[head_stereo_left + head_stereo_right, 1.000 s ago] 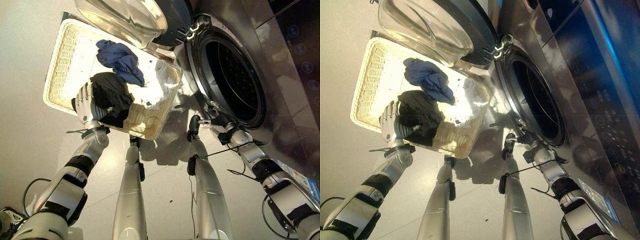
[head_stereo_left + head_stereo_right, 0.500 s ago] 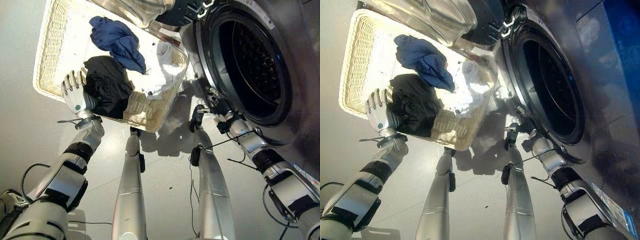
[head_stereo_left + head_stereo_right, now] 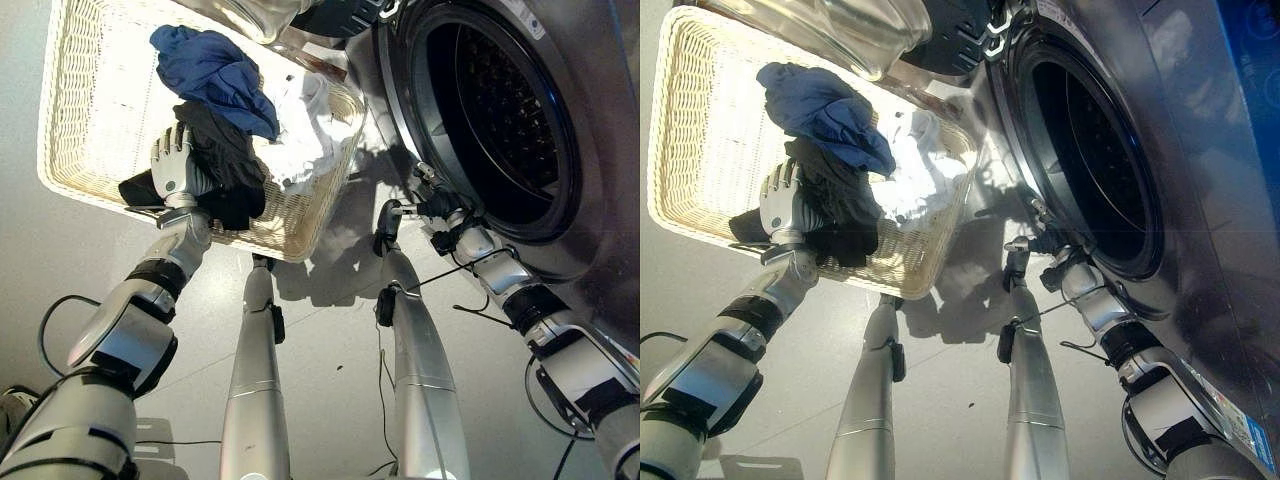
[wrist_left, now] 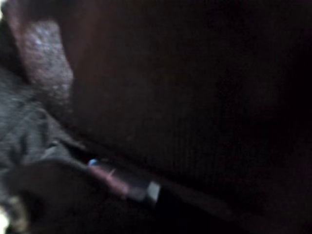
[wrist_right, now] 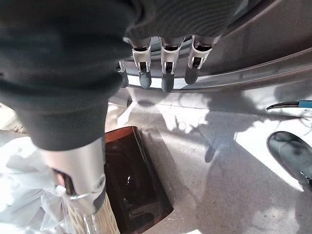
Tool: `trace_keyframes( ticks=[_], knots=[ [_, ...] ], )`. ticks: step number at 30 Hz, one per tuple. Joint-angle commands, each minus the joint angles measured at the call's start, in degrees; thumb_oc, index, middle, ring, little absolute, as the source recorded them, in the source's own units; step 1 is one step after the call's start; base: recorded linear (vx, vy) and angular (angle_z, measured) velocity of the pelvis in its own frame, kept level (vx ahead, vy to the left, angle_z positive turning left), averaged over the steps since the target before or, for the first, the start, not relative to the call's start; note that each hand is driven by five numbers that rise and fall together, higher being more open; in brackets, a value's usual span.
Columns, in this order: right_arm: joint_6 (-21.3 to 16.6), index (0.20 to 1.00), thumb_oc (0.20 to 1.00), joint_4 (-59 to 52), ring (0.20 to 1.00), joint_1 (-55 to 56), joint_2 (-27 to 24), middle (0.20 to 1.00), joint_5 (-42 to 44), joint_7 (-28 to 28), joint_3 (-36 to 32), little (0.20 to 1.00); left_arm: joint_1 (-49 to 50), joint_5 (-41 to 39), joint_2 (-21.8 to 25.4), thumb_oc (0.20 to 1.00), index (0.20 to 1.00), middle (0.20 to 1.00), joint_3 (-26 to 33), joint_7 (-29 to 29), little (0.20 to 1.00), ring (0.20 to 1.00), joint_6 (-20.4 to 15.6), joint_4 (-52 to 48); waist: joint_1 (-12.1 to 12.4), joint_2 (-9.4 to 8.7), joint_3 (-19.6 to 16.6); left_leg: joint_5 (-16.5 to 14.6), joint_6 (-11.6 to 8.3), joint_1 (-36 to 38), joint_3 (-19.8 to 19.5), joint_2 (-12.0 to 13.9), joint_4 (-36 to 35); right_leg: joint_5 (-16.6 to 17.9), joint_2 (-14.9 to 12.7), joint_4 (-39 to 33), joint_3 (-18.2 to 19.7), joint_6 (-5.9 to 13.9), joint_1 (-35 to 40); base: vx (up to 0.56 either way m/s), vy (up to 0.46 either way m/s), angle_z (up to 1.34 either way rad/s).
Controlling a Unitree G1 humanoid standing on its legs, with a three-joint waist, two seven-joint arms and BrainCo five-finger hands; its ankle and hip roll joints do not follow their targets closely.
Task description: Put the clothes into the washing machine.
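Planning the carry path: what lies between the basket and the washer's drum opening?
In the left eye view, bare floor in shadow separates the basket from the drum opening. The open door hangs at the far end; the right hand sits by the opening's rim.

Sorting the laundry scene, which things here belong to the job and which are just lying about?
Job:
black garment, under left robot hand
blue garment
white clothes
wicker basket
washing machine drum
open door

Lying about:
brown transparent piece, floor

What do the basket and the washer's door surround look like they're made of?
The basket: pale woven wicker or rattan-style strands, matte; the weave shows on its walls. The door surround: looks like brushed grey metal or metal-look plastic, glossy, with bright reflections.
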Motion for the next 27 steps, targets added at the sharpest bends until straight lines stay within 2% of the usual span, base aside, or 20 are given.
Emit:
trace_keyframes(
  ticks=[1,6,7,8,12,18,26,27],
  knots=[
    [-2.16,1.000,1.000,-3.18,1.000,2.57,-1.38,1.000,-0.20,-1.44,2.21,1.000,0.07,0.61,-1.03,1.000,1.000,1.000,0.72,-0.33,1.000,1.000,-4.09,-0.12,-0.76,0.00,-1.10,-0.34,3.58,-2.35,-4.23,-1.92,5.23,1.47,0.40,4.27,4.35,5.69,-0.91,0.00,0.000,0.00],
    [-2.26,1.000,1.000,-3.02,1.000,2.50,-0.94,1.000,-0.18,-1.71,2.30,1.000,0.24,1.24,-1.52,1.000,1.000,1.000,0.46,-1.71,1.000,1.000,-4.18,0.65,-0.77,-0.17,-1.10,-0.37,3.59,-2.43,-4.37,-2.03,5.44,1.67,0.40,4.25,4.19,5.80,-0.88,0.00,0.000,0.00],
    [-1.62,1.000,1.000,-2.96,1.000,1.55,-0.34,1.000,-0.10,-2.35,3.24,1.000,0.34,1.70,-2.43,0.526,0.526,0.526,-0.78,-6.02,0.526,0.526,-4.71,2.47,-0.87,-0.40,-1.10,-0.32,3.60,-2.77,-4.34,-1.89,5.72,1.58,0.65,4.61,4.26,5.74,-1.21,0.00,0.000,0.00],
    [-1.58,1.000,1.000,-2.76,1.000,1.24,-0.19,1.000,0.03,-2.50,3.49,1.000,0.00,1.65,-2.59,0.200,0.200,0.200,-1.36,-7.33,0.200,0.200,-5.28,2.90,-0.92,-0.45,-1.10,-0.30,3.63,-2.81,-4.30,-1.87,5.72,1.56,0.71,4.67,4.26,5.73,-1.27,0.00,0.000,0.00],
    [-2.08,1.000,1.000,-2.50,1.000,1.31,-0.05,1.000,0.31,-2.91,3.56,1.000,-0.28,-1.76,-2.85,0.200,0.200,0.200,-2.16,-9.54,0.200,0.200,-6.48,3.25,-1.07,-0.51,-1.10,-0.36,3.85,-2.81,-4.22,-2.11,5.71,1.76,0.89,4.52,4.31,5.74,-1.30,0.00,0.000,0.00],
    [-2.36,1.000,1.000,-2.88,1.000,1.89,0.65,1.000,0.90,-3.53,3.22,1.000,0.94,-6.83,-3.56,0.200,0.200,0.200,-0.27,-9.14,0.200,0.200,-8.62,3.03,-0.97,-0.46,-1.10,-0.43,3.94,-2.53,-4.26,-2.33,5.70,1.78,0.88,4.30,4.31,5.71,-1.01,0.00,0.000,0.00],
    [-2.93,1.000,1.000,-6.31,1.000,4.43,2.19,1.000,8.84,-2.63,0.15,1.000,4.10,-14.55,-3.95,0.200,0.200,0.200,6.49,-6.18,0.200,0.200,-12.87,-0.49,-0.38,-0.47,-1.10,-0.61,4.05,-2.22,-4.79,-2.67,6.20,1.25,0.85,5.03,4.07,5.58,-0.58,0.00,-0.004,0.00],
    [-3.70,1.000,1.000,-7.10,1.000,5.16,2.72,1.000,13.40,-1.28,-0.99,1.000,5.19,-15.50,-4.19,0.200,0.200,0.200,8.02,-3.70,0.200,0.200,-15.26,-1.95,-0.23,-0.49,-1.10,-0.68,4.05,-2.17,-4.92,-2.74,6.33,1.16,0.89,5.19,4.06,5.55,-0.51,0.00,0.000,0.00]
  ],
)
